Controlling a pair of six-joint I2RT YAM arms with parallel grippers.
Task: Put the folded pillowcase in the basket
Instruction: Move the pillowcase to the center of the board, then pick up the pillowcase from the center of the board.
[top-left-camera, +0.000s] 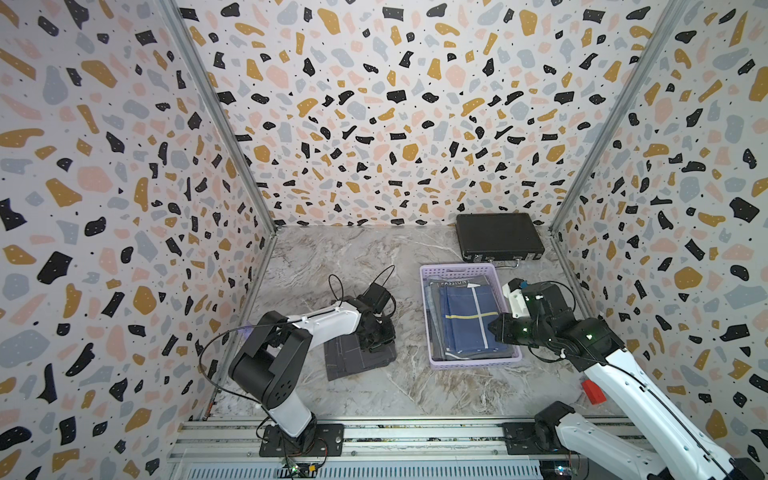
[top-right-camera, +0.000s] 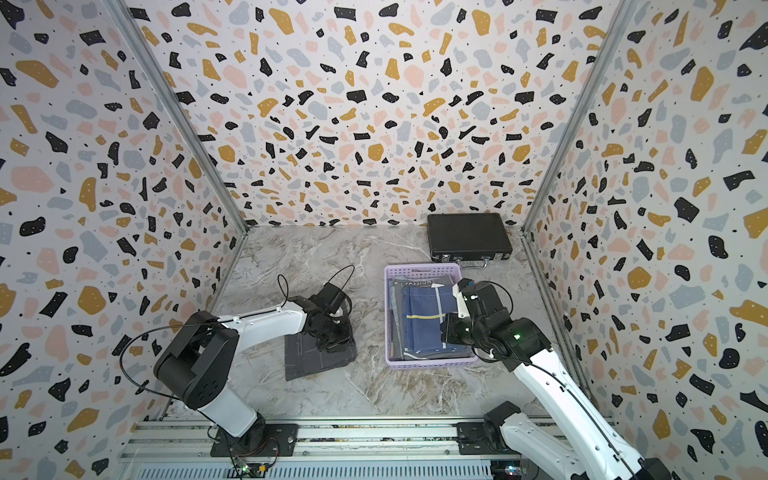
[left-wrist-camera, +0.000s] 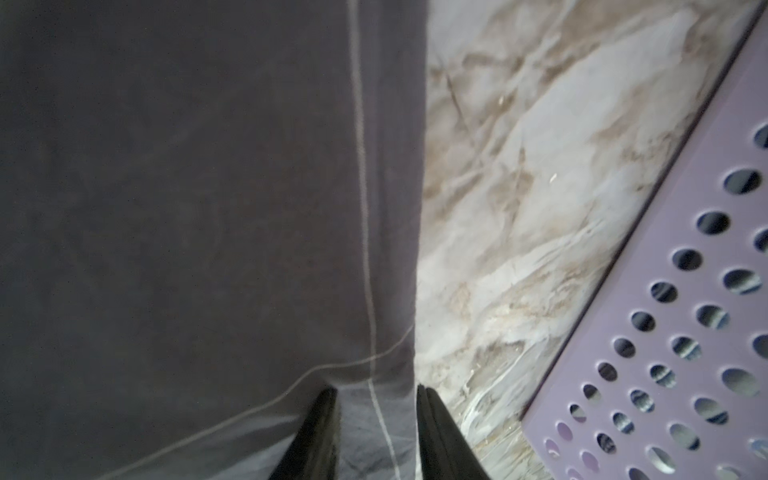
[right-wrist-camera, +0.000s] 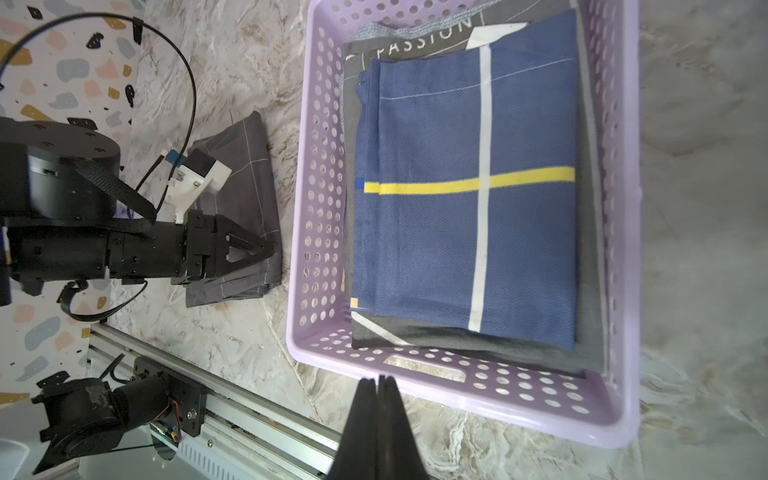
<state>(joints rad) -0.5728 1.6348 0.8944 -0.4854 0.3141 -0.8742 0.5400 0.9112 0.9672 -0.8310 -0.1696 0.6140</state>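
Folded dark grey pillowcase (top-left-camera: 353, 365) (top-right-camera: 309, 359) lies flat on the marble counter (top-left-camera: 332, 257), lower centre in both top views. It is just left of the lilac basket (top-left-camera: 473, 366) (top-right-camera: 428, 363) and not in it. Thin pale grid lines show on the pillowcase in the left wrist view (left-wrist-camera: 187, 208).

Left tool (top-left-camera: 376, 336) (left-wrist-camera: 376, 390) is down on the pillowcase's basket-side edge. Its jaws are part-way apart with cloth between them; can't tell if it is actually clamped.

The basket holds a blue folded cloth (right-wrist-camera: 469, 187) with a yellow and a white stripe, on top of grey ones.

Right tool (right-wrist-camera: 379, 378) (top-left-camera: 492, 327) is closed with nothing in it, over the basket's right rim.

A black hard case (top-left-camera: 498, 237) sits behind the basket, against the back wall.
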